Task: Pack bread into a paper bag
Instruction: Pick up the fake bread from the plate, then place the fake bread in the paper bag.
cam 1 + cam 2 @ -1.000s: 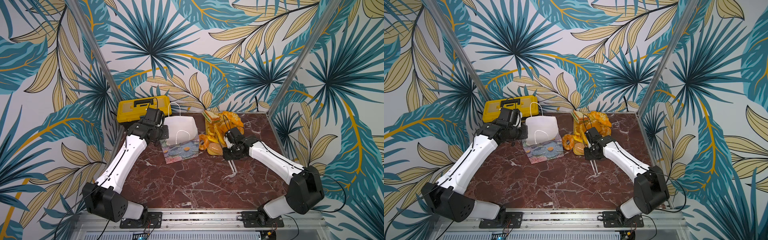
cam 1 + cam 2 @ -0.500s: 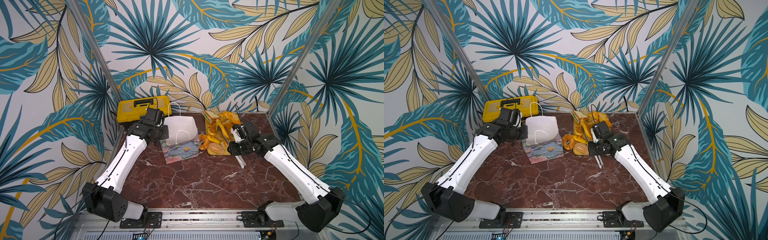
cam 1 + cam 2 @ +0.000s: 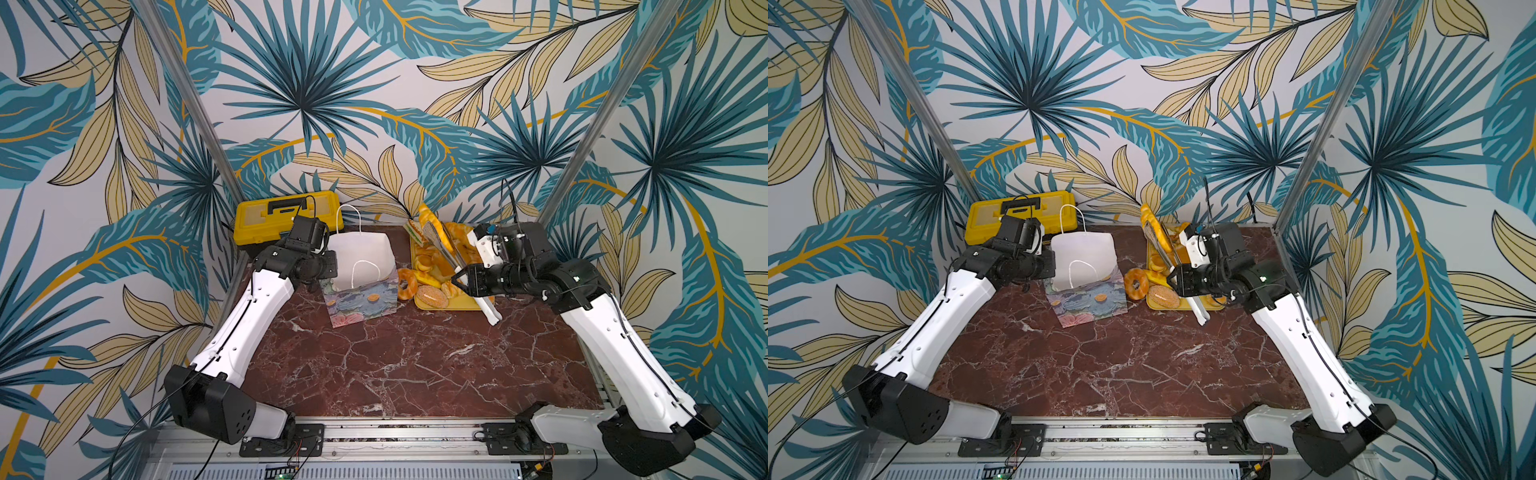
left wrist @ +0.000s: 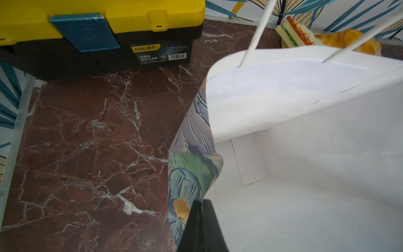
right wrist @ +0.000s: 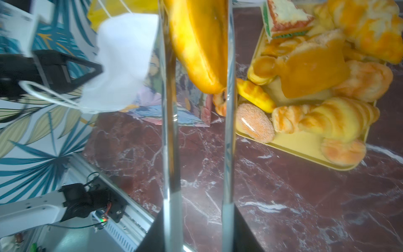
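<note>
Bread (image 3: 428,266) heaps one tray (image 3: 459,306) at 3 o'clock of one open paper bag (image 3: 361,253) in both top views; one toolbox (image 3: 266,220) sits at 10. Left wrist: left gripper (image 4: 201,220) clenches the paper bag's rim. Right wrist: right gripper (image 5: 197,227) clamps one pair of tongs (image 5: 171,131), which pinch one long loaf (image 5: 200,43).

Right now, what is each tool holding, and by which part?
Left tool pinches the paper bag by its side rim. Right tool squeezes metal tongs across both arms, nearer the white hinge end; their tips clamp a long loaf.
</note>
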`<state>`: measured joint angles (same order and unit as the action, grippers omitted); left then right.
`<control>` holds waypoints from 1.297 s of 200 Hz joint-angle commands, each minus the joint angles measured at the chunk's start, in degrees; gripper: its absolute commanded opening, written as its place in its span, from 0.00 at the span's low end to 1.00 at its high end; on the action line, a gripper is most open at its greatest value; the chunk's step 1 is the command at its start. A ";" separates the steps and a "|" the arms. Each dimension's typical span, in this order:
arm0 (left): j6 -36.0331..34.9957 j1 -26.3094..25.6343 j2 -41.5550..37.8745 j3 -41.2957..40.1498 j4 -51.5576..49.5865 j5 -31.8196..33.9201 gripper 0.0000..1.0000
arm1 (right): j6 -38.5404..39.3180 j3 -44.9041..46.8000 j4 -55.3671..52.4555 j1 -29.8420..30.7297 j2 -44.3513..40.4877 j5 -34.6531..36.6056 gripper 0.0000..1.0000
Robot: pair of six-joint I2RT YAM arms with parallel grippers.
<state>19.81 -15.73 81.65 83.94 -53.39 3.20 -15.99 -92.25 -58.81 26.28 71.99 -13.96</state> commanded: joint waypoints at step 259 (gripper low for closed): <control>-1.80 -0.11 -0.72 4.66 -3.31 0.93 0.10 | 2.98 -6.10 0.46 12.29 11.72 -5.30 0.50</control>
<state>18.37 -15.73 81.73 88.42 -57.58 4.05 -13.67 -98.65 -59.48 38.17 82.78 -19.70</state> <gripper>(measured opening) 0.095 0.487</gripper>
